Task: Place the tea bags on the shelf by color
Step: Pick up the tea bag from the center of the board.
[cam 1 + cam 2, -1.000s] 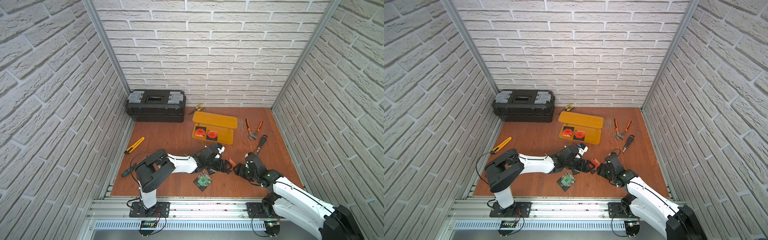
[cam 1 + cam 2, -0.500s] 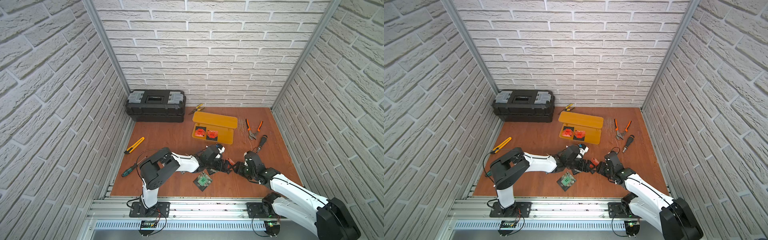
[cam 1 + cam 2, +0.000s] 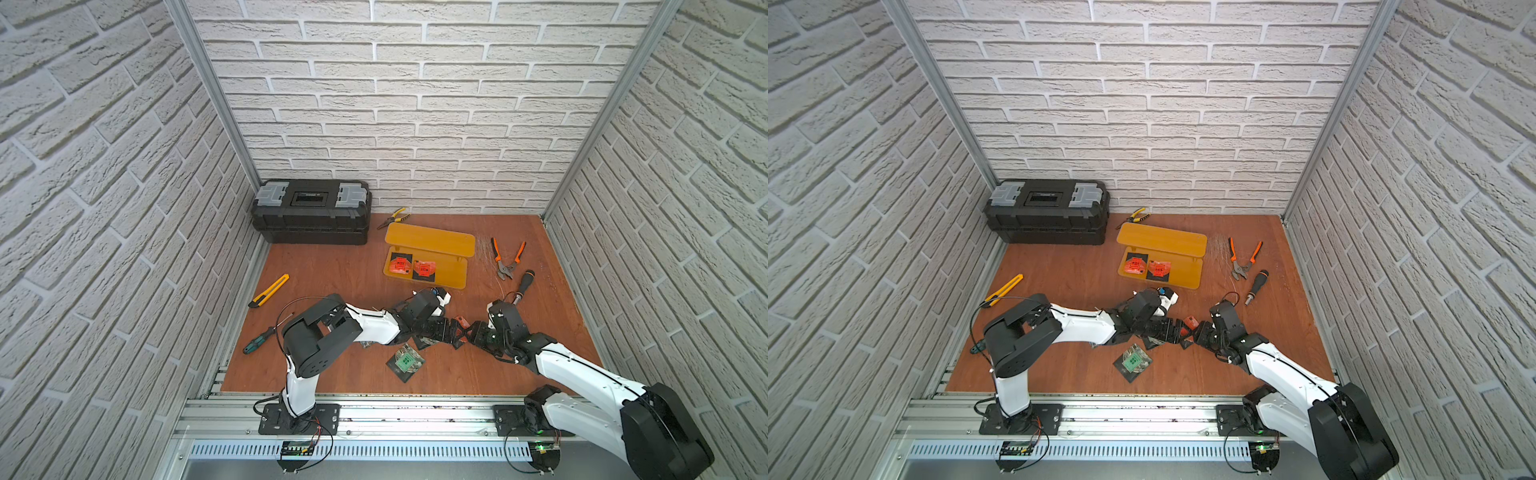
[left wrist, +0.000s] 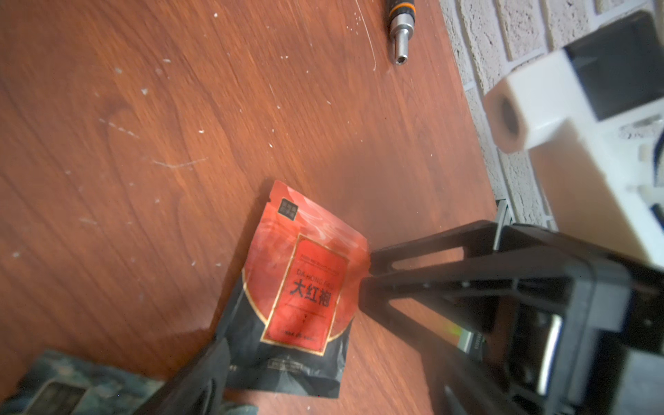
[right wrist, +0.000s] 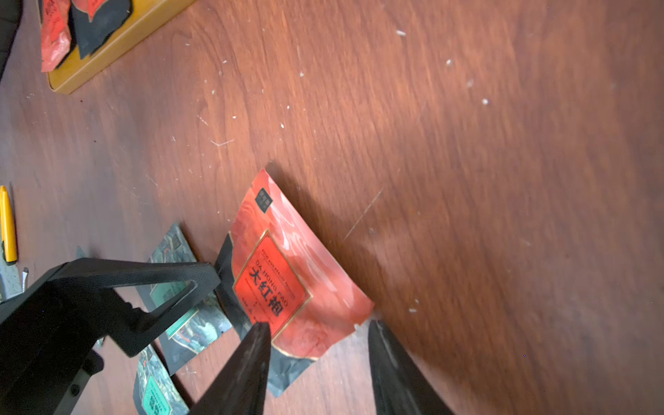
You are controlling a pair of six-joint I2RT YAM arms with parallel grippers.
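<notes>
A red tea bag (image 5: 287, 280) lies on the wooden floor between both arms, seen in both top views (image 3: 460, 322) (image 3: 1190, 322). My right gripper (image 5: 316, 345) is open, its fingers astride the bag's near corner with a gap left. My left gripper (image 3: 451, 330) is open, and one finger (image 4: 194, 381) touches the bag's black end (image 4: 287, 373). Green tea bags (image 5: 179, 298) (image 5: 154, 391) lie beside it, and one (image 3: 406, 362) sits nearer the front. The yellow shelf (image 3: 449, 272) holds two red tea bags (image 3: 411, 266) on its lower plate.
A black toolbox (image 3: 311, 212) stands at the back left, with yellow pliers (image 3: 392, 217) beside it. Orange pliers (image 3: 507, 259) and a screwdriver (image 3: 524, 284) lie right of the shelf. A yellow knife (image 3: 269, 291) and a green screwdriver (image 3: 257, 340) lie at the left.
My right gripper has edged left toward the red tea bag and its jaws have narrowed. The left gripper has stayed open in place.
</notes>
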